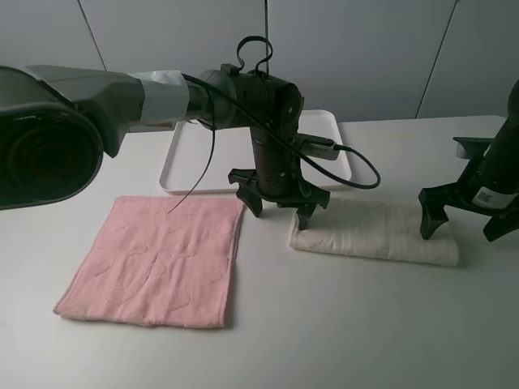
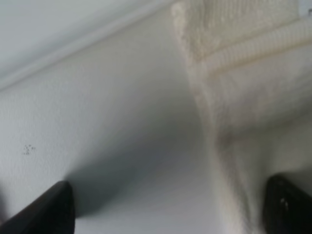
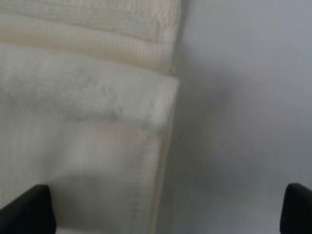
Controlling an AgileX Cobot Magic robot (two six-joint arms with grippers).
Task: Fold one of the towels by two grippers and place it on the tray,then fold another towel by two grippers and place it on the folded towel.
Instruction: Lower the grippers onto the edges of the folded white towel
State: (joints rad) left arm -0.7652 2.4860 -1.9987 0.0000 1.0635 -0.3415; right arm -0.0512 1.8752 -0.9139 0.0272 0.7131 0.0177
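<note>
White table (image 1: 365, 332), cream towel (image 1: 373, 233) ends beneath left fingers (image 1: 306, 214) and right fingers (image 1: 427, 220), both splayed.

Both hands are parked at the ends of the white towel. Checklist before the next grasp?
1. Left hand open: ok, it straddles the left edge of the white towel.
2. Right hand open: ok, it straddles the right edge.
3. White towel folded into a strip: ok, stacked layers show in both wrist views.
4. Hands touching the cloth: cannot tell.
5. Pink towel out of the way: ok, it lies flat and apart from the white one.
6. Tray free: cannot tell, its middle is hidden behind the left arm.
</note>
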